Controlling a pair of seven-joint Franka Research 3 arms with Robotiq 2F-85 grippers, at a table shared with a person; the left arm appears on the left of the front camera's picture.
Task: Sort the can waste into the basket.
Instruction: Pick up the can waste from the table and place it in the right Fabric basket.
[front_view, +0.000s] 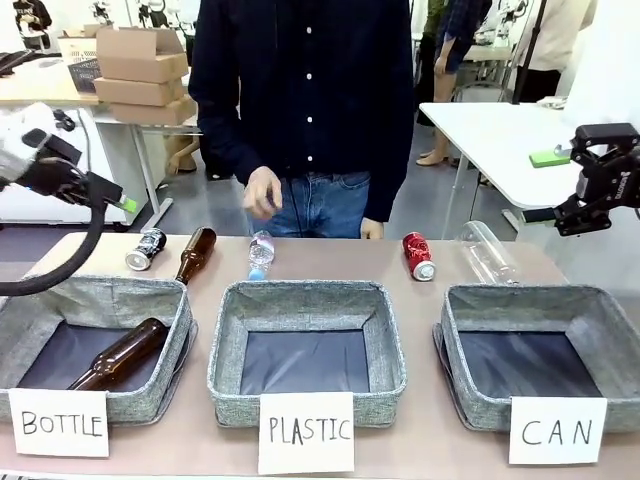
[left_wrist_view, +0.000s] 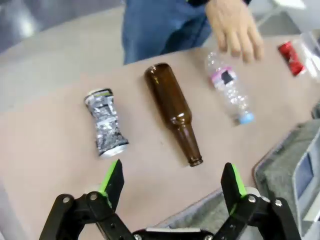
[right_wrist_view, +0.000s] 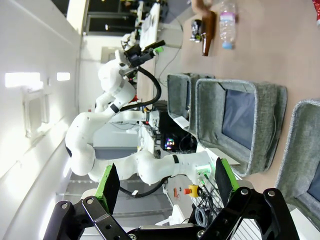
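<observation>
A dented dark can (front_view: 146, 249) lies at the table's far left and a red can (front_view: 418, 256) at the far right of centre. The grey basket (front_view: 520, 298) carded "CAN" stands front right, with nothing in it. My left gripper (front_view: 118, 200) hovers open above the left table edge. In the left wrist view the left gripper (left_wrist_view: 172, 185) has the dark can (left_wrist_view: 106, 122) just beyond its left finger and the red can (left_wrist_view: 291, 57) far off. My right gripper (front_view: 565, 212) hangs open off the table's right side, above the basket. Its open fingers (right_wrist_view: 107, 182) look toward the basket (right_wrist_view: 300, 130).
Between the cans lie a brown bottle (front_view: 195, 254) and a small plastic bottle (front_view: 260, 254); a clear bottle (front_view: 487, 252) lies right of the red can. The "BOTTLE" basket (front_view: 100, 292) holds one brown bottle; the "PLASTIC" basket (front_view: 305, 295) stands in the middle. A person's hand (front_view: 263, 192) hovers over the small plastic bottle.
</observation>
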